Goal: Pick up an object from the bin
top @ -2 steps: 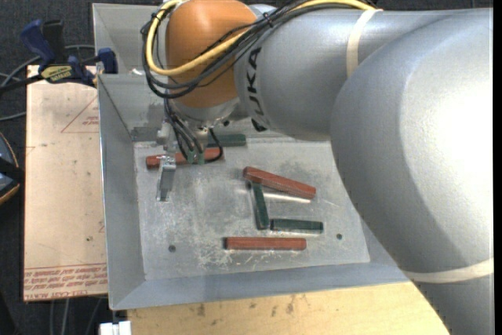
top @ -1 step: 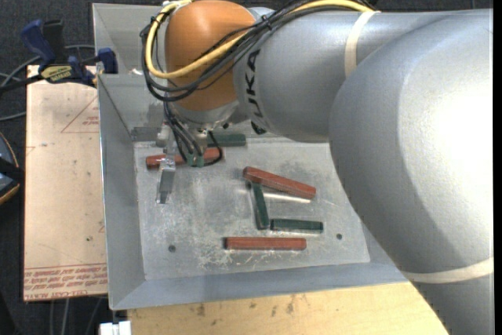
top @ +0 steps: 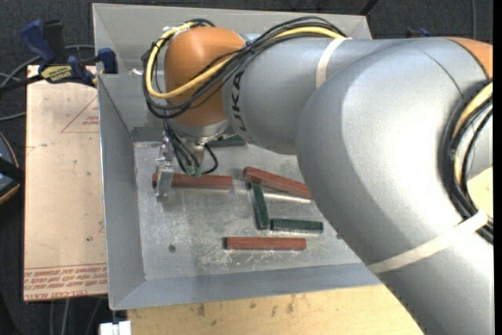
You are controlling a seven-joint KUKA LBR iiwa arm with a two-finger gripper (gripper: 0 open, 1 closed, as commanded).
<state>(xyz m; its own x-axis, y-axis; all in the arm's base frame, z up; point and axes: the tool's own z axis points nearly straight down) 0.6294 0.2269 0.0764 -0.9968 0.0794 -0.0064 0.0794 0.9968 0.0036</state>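
Observation:
My gripper (top: 164, 180) is low in the left part of the bin, just under the orange wrist cover. It sits at the left end of a red-brown flat bar (top: 205, 181) that lies crosswise on the bin floor. A second red-brown bar (top: 276, 184) lies to the right of it, slightly slanted. Below that, a dark green bar (top: 259, 206) points towards the front.
Another dark green bar (top: 296, 226) and a third red-brown bar (top: 264, 244) lie nearer the front wall. A green piece (top: 229, 142) peeks out beneath the arm at the back. The big grey arm covers the bin's right side.

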